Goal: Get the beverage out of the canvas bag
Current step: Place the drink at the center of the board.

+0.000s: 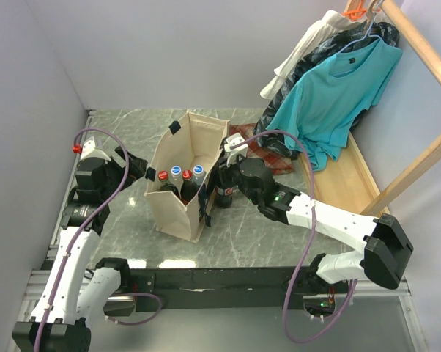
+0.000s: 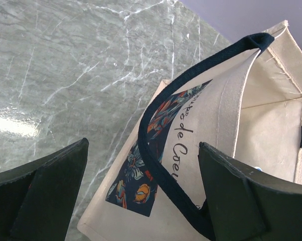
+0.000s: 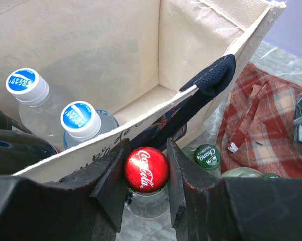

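Observation:
The beige canvas bag (image 1: pixel 178 205) stands upright at the table's middle, its navy strap (image 2: pixel 156 118) looping over the printed side (image 2: pixel 201 130). Several capped bottles (image 1: pixel 181 174) stand inside it, two with blue-and-white caps (image 3: pixel 80 118). My right gripper (image 3: pixel 146 173) is shut on the red Coca-Cola cap (image 3: pixel 146 168) of a glass beverage bottle (image 1: pixel 224 195). That bottle stands outside the bag, against its right wall. My left gripper (image 2: pixel 143 150) is open, held over the bag's left side with the strap between its fingers (image 2: pixel 231 191).
A green Chang-capped bottle (image 3: pixel 207 156) and another bottle top (image 3: pixel 241 173) stand just right of the held one. A red plaid cloth (image 3: pixel 261 120) lies behind them. A teal shirt (image 1: pixel 330 95) and other clothes hang at the back right over a wooden ledge (image 1: pixel 345 183).

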Controlling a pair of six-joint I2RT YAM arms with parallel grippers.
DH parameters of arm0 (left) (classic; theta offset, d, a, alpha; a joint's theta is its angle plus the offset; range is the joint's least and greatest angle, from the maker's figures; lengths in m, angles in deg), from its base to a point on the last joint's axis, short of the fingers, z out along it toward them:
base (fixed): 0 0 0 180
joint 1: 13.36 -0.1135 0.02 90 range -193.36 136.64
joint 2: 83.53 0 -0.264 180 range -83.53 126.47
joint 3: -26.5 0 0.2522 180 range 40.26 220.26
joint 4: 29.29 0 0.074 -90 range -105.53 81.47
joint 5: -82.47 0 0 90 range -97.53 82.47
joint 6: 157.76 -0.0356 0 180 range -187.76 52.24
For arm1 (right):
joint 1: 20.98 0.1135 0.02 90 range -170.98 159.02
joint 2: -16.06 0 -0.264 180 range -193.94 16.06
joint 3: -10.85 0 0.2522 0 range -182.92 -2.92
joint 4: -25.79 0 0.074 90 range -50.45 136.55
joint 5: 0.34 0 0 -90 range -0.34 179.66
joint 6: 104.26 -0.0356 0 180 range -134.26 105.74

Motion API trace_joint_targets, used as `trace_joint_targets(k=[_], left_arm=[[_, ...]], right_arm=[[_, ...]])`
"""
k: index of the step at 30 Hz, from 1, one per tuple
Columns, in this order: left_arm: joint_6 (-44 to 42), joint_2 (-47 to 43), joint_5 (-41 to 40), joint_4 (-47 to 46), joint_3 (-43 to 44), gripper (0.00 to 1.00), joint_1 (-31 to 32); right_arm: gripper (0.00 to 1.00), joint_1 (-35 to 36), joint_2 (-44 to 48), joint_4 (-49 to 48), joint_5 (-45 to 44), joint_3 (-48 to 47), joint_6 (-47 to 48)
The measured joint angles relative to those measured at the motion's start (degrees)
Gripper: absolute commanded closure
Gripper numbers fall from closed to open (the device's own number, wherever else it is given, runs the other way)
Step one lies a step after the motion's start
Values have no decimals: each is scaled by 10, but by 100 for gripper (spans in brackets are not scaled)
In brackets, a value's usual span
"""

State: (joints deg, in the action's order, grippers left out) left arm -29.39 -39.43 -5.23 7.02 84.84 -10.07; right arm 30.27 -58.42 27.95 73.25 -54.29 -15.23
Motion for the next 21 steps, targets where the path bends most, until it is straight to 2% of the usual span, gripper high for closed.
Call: trace_joint_targets(k=[2, 3, 8, 9, 13, 14, 15, 21], left_arm=[[0, 0, -1, 0, 0, 4, 0], [0, 0, -2, 0, 0, 4, 0], [0, 0, -2, 0, 0, 4, 0], [0, 0, -2, 0, 0, 4, 0], [0, 0, -2, 0, 0, 4, 0], [0, 0, -2, 0, -1, 4, 0], [0, 0, -2, 0, -1, 4, 0], [0, -1, -2, 0, -2, 4, 0]], right_arm=[[98, 0, 0, 0, 0, 0, 0], [90, 0, 0, 0, 0, 0, 0], [80, 0, 0, 1, -3, 0, -2], [71, 0, 0, 1, -5, 0, -2], [63, 0, 0, 3, -7, 0, -3], [54, 0, 0, 3, -7, 0, -4], [50, 0, 0, 4, -7, 0, -5], [44, 0, 0, -1, -12, -19, -9]])
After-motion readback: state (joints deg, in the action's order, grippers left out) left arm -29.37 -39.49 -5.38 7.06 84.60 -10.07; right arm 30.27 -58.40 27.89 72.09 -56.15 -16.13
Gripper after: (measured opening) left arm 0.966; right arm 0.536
